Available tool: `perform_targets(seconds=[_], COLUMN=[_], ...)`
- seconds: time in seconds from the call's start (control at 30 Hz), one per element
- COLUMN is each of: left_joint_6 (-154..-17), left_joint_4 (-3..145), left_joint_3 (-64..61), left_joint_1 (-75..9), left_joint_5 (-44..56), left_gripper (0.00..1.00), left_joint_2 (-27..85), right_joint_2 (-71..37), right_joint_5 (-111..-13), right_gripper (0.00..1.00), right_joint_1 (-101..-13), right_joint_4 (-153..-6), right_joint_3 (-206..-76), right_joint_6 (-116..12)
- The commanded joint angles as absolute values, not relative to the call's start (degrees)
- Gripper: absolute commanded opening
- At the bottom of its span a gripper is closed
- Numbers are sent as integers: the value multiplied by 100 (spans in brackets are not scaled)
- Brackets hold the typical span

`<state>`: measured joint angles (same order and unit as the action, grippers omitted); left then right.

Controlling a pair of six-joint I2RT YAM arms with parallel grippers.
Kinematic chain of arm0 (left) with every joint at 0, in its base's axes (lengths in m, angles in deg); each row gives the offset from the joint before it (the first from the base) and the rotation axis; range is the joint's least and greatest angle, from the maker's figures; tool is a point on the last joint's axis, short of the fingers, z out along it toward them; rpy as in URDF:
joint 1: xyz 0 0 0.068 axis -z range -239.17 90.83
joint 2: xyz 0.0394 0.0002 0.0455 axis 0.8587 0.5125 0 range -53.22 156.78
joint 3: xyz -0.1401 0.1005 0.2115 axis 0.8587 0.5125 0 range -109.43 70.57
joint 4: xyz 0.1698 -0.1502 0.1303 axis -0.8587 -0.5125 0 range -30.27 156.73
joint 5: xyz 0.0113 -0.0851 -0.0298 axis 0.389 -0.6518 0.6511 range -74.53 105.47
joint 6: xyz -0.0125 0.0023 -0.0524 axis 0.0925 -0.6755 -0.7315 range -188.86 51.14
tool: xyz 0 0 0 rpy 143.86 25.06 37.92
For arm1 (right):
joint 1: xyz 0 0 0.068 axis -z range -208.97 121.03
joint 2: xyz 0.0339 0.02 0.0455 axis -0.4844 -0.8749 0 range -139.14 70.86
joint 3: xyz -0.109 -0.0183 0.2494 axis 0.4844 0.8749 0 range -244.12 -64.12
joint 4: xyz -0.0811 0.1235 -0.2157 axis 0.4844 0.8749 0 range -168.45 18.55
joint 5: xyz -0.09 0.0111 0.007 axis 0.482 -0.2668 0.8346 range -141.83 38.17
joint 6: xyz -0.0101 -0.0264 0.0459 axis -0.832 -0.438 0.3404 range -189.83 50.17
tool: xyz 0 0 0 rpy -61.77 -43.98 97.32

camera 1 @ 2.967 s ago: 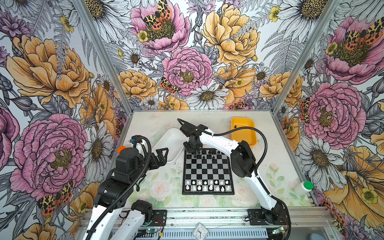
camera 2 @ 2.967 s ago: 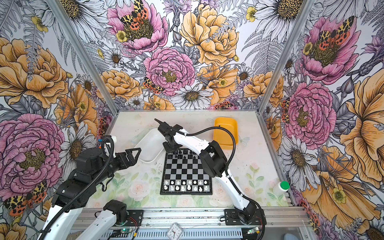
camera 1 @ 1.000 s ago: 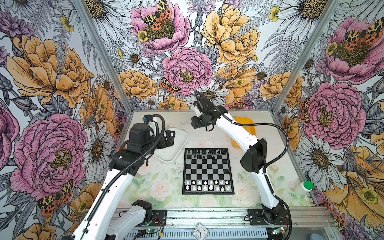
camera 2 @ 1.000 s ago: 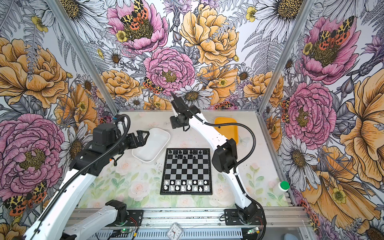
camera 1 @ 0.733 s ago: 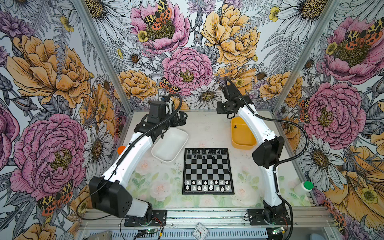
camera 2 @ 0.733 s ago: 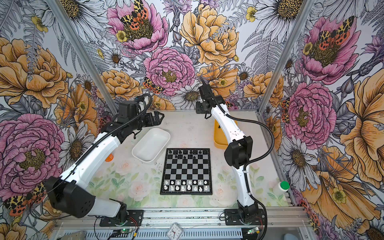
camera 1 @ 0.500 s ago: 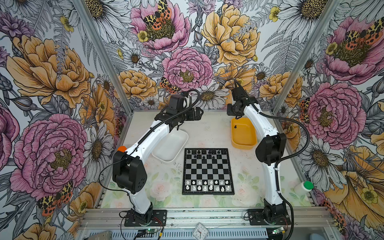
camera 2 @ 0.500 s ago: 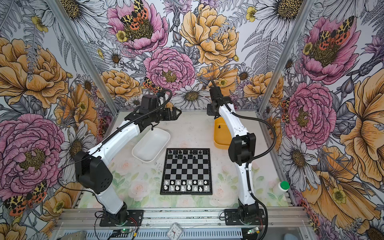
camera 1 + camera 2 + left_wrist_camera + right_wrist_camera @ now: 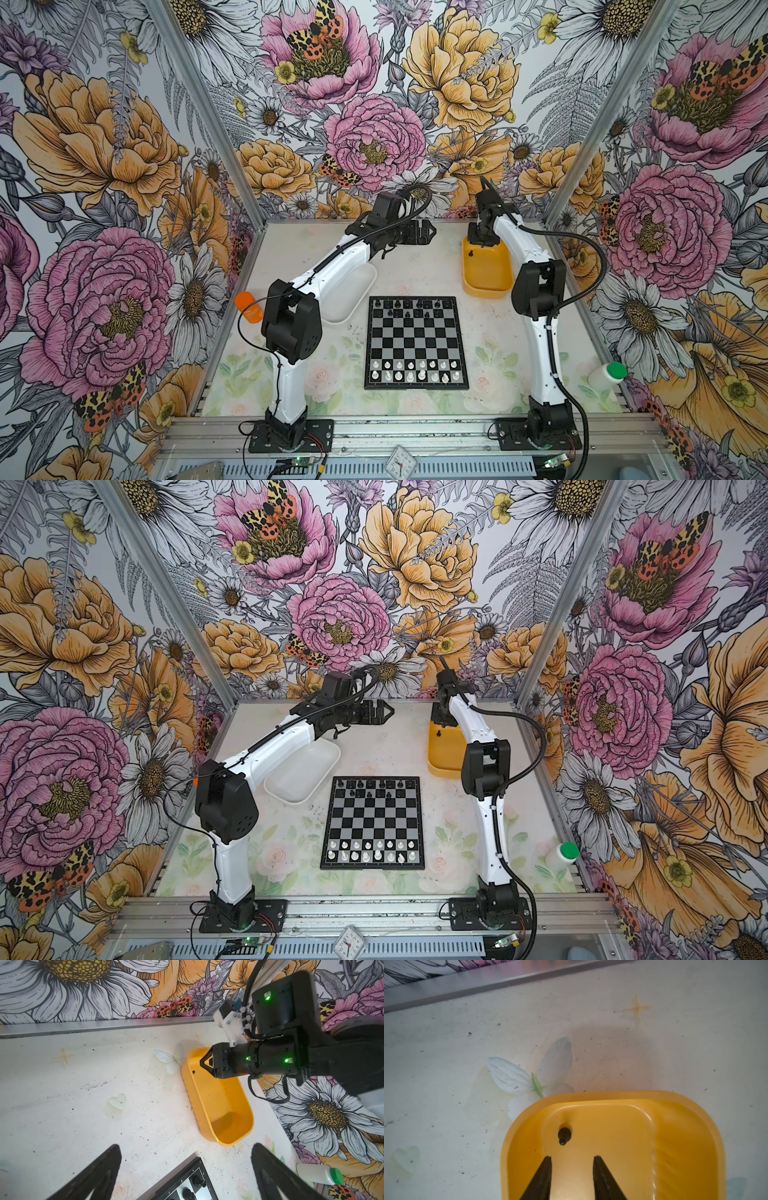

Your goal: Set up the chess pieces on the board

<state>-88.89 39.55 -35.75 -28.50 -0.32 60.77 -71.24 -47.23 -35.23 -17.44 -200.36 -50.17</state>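
- The board (image 9: 417, 343) lies flat in the lower middle of both top views, well apart from both grippers.
- The white chess pieces (image 9: 415, 370) stand in the two rows at the lower edge of the board. The black chess pieces (image 9: 407, 308) stand in the two rows at its upper edge, and some squares of these rows are bare.
- One more black piece (image 9: 564, 1135) lies on the floor of the yellow tub (image 9: 612, 1098), near its end wall. In the top views this tub is at the upper right of the board.
- The right gripper (image 9: 572, 1158) points down into the yellow tub. Its fingers are parted with nothing between them. The black piece is just ahead of the tips, and they do not touch it.
- The left gripper (image 9: 430, 232) hangs above the table in the upper middle, left of the yellow tub. Its fingers are spread wide and are empty.
- The white tub (image 9: 349, 305) lies at the upper left of the board, partly under the left arm.
- A white bottle (image 9: 600, 376) with a green cap lies at the lower right.
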Motion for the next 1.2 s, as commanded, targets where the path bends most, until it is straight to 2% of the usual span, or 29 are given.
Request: perform_targets(seconds=[0.0,1.17], left_joint_6=[-8942,-9048], left_joint_4=[3913,3818], left_joint_3=[-3865,-3991], left_joint_1=[-2862,-3051], left_joint_5=[-167,-387], left_gripper=[99,99], left_joint_2=[6116,6305], right_joint_2=[-7337,-7784], right_joint_5=[-4809,-5176], right_gripper=[35,29], right_joint_1=[-3490,-3609], right_joint_4=[-1737,-1728], right_joint_3=[-20236,-20457], right_joint_6=[-5009,-4970])
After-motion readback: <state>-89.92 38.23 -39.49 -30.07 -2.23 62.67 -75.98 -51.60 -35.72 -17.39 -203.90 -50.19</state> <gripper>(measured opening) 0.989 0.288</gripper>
